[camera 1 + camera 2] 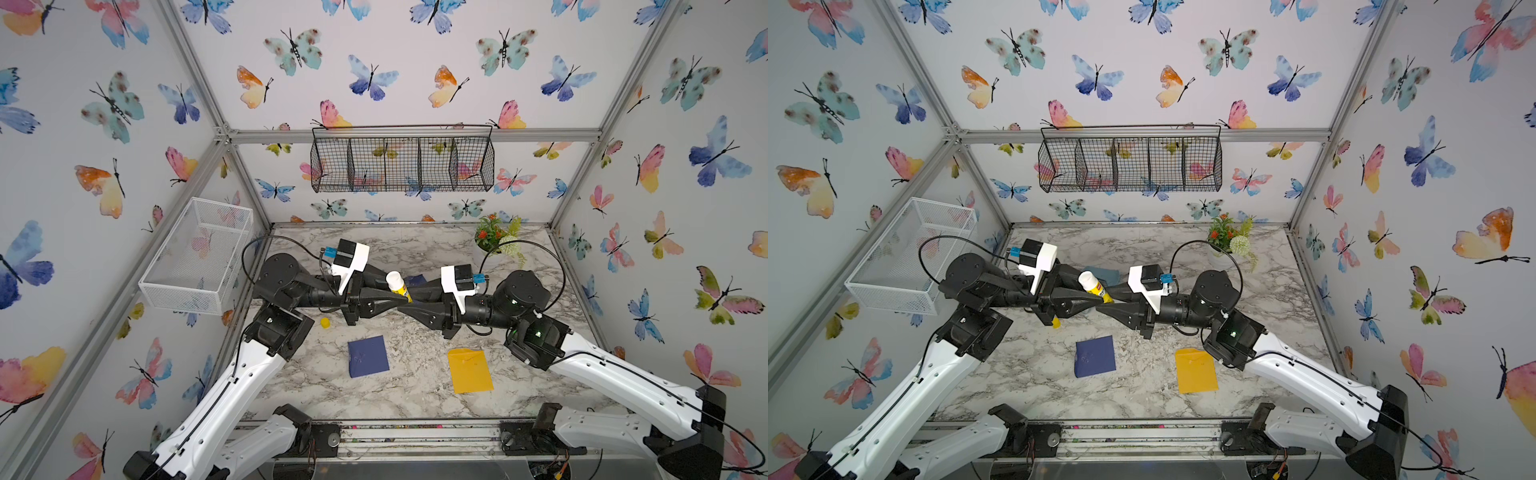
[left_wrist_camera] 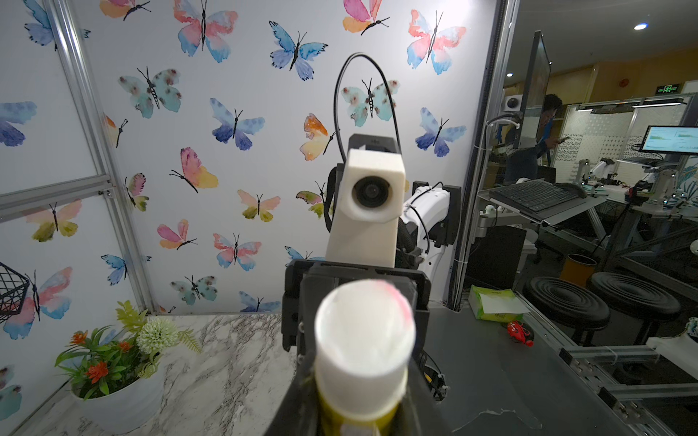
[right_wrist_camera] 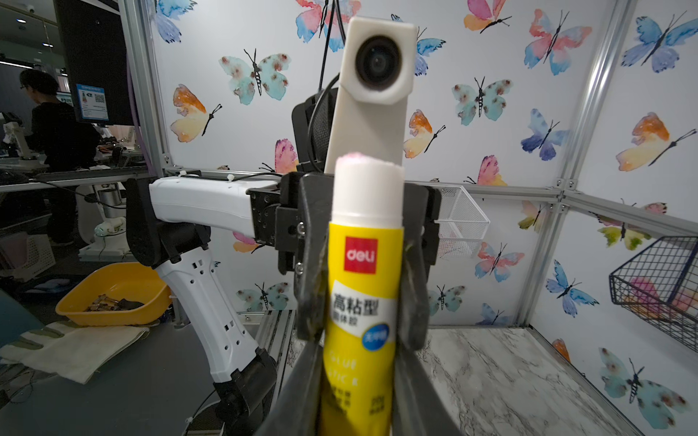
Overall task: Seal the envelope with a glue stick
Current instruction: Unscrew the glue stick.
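The glue stick (image 1: 397, 286) (image 1: 1094, 286) is a yellow tube, uncapped, with its white glue end tilted up. It is held above mid-table between both grippers. My right gripper (image 3: 359, 407) (image 1: 405, 306) is shut on the tube's lower yellow end. My left gripper (image 2: 360, 415) (image 1: 401, 297) is shut on the tube higher up, with its fingers (image 3: 313, 283) pressed on both sides of the label. The glue end (image 2: 364, 339) faces the left wrist camera. A navy envelope (image 1: 368, 356) and an orange-yellow envelope (image 1: 469, 370) lie flat nearer the front. Neither gripper touches them.
The small yellow cap (image 1: 325, 322) lies on the marble under the left arm. A blue object (image 1: 1102, 273) lies behind the grippers. A potted plant (image 1: 496, 241) stands back right. A white mesh basket (image 1: 199, 257) hangs on the left wall and a black wire basket (image 1: 402, 160) on the back wall.
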You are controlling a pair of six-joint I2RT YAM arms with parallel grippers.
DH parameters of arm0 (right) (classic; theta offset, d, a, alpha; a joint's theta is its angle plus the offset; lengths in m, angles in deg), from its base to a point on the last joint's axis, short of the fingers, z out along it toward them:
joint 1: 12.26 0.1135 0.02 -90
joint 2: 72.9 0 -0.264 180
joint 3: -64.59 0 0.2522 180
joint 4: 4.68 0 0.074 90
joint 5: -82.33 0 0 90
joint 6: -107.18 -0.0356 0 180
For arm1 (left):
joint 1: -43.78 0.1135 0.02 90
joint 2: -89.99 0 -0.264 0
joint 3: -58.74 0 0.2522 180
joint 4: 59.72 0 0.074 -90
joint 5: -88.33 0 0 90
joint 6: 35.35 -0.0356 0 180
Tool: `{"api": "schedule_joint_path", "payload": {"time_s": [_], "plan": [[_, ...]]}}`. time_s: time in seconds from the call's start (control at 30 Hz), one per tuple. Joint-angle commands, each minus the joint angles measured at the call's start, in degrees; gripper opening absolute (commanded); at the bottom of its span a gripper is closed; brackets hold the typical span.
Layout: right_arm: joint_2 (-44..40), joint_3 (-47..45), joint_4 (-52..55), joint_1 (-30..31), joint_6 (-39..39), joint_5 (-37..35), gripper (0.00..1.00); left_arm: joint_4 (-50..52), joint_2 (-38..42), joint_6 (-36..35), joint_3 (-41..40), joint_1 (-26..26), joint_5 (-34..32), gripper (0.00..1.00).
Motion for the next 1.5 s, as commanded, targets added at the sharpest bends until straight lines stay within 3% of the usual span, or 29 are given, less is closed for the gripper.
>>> {"api": "schedule_joint_path", "payload": {"time_s": [0.0,0.1,0.27,0.5,0.73,1.03,1.47], "plan": [[-2.20,-0.74,-1.53,0.59,2.37,0.96,0.29,-3.71,0.73,4.64,1.21,0.25,-5.16,0.09],[-3.15,-1.23,-2.52,0.59,2.72,-0.30,0.48,-7.05,1.57,7.16,1.49,0.26,-7.96,0.08],[-4.63,-2.30,-7.80,0.59,3.06,-2.51,0.57,-9.45,3.14,9.76,2.59,0.31,-13.03,0.07],[-4.18,-0.71,-11.96,0.59,1.86,0.12,0.58,-16.00,2.72,14.76,5.13,0.26,-9.73,0.06],[-0.31,1.91,-19.13,0.57,-3.06,3.51,0.58,-22.27,2.94,18.35,4.62,0.25,-10.82,0.06],[4.54,2.56,-30.33,0.53,-5.41,-0.18,0.57,-22.69,4.61,19.53,2.31,0.25,-22.46,0.05],[11.72,5.81,-40.72,0.59,9.75,-5.28,0.63,-35.40,5.31,31.94,-3.68,0.26,-40.38,0.05]]}}
